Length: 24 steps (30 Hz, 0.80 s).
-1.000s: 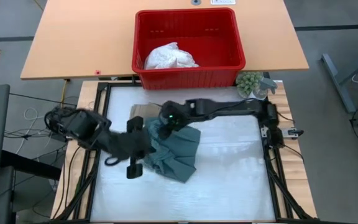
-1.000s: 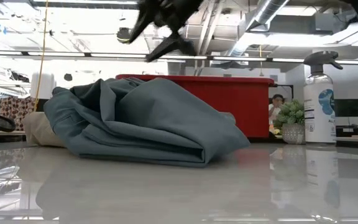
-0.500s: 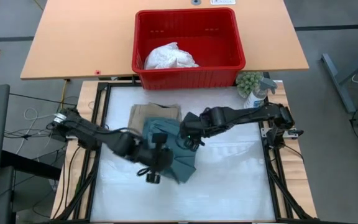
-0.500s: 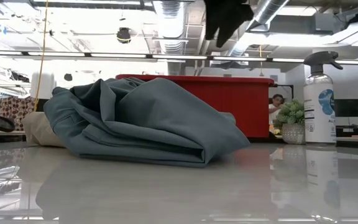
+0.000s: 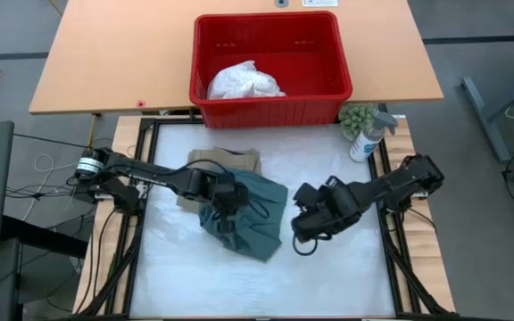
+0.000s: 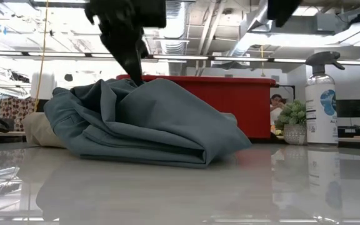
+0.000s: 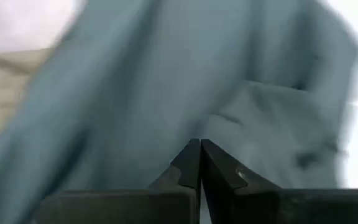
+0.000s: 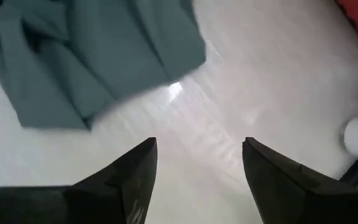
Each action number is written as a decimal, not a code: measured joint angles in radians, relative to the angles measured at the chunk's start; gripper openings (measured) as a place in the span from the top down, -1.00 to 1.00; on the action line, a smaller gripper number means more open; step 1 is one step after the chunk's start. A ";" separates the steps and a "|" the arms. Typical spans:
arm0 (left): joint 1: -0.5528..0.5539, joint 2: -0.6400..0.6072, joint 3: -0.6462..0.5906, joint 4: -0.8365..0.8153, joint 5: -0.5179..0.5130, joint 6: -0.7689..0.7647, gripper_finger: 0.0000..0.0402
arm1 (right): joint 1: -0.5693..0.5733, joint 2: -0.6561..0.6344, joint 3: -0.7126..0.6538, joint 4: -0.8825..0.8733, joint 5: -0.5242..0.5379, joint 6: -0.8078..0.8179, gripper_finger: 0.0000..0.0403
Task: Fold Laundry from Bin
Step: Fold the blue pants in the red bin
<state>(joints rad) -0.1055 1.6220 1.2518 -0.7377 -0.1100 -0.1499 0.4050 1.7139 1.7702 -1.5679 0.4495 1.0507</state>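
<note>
Now | left end effector pressed together above crumpled teal garment | right end effector spread

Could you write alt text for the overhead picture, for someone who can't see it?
Seen from above, the left claw, shut, hovers above a crumpled teal-green garment on a white table, the cloth partly covering a beige garment. The right claw hovers open beside it. Behind, a red bin holds a white garment.

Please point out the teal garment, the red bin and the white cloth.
teal garment [image 5: 255, 214], high view, on its open fabric.
red bin [image 5: 270, 111], high view, on its near wall.
white cloth [image 5: 244, 82], high view, on the bundle's middle.
</note>
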 joint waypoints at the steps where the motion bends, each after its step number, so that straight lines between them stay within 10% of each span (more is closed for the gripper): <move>1: 0.010 0.001 0.000 0.000 -0.022 -0.015 1.00 | 0.008 -0.013 -0.019 -0.001 0.006 0.042 -0.27; 24: -0.090 -0.029 -0.023 -0.136 0.432 -0.114 1.00 | 0.198 -0.054 -0.125 -0.003 0.001 0.270 -0.26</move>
<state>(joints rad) -0.1953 1.5933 1.2285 -0.8740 0.3220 -0.2640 0.6034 1.6596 1.6451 -1.5711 0.4506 1.3204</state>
